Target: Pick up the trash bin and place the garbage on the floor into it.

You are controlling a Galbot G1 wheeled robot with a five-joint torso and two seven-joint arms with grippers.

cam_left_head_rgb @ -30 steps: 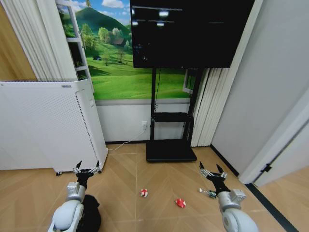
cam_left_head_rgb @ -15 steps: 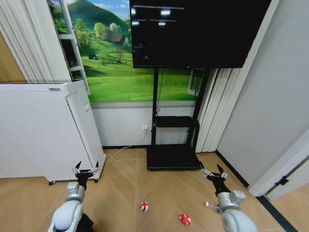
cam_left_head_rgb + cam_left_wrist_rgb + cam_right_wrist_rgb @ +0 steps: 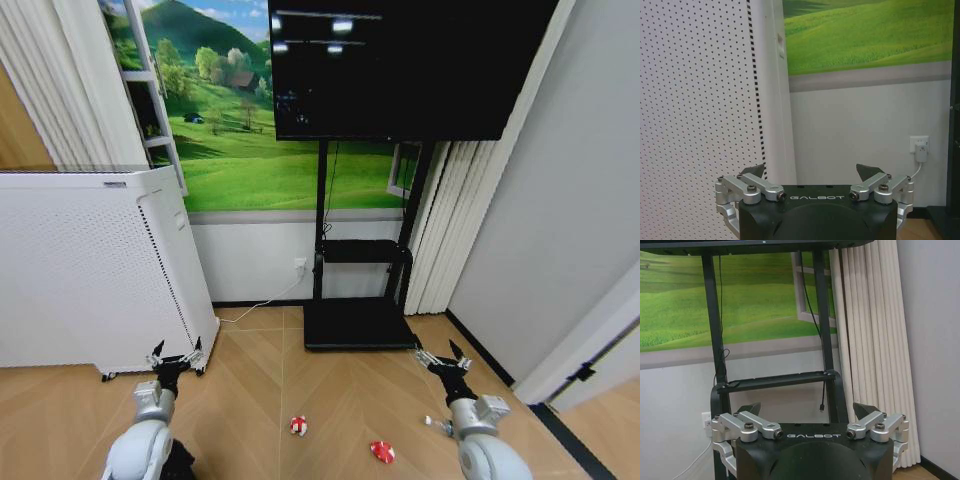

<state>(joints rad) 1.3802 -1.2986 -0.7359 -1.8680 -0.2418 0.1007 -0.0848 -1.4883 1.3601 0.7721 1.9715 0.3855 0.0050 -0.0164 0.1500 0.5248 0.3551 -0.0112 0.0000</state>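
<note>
Even, bright indoor lighting; ceiling lamps glare as reflections on the dark screen (image 3: 400,60) above both grippers. Wide-angle distortion bends the walls at the edges. Shadows stay soft; focus is sharp.

Bin and bottle mostly hidden behind the arms

The bin (image 3: 180,462) shows as a dark sliver at the head view's lower edge, covered by the left arm. The bottle (image 3: 432,423) peeks out beside the right arm, label unreadable. The scrap (image 3: 298,426) and wrapper (image 3: 381,452) are too small to make out markings.
</note>
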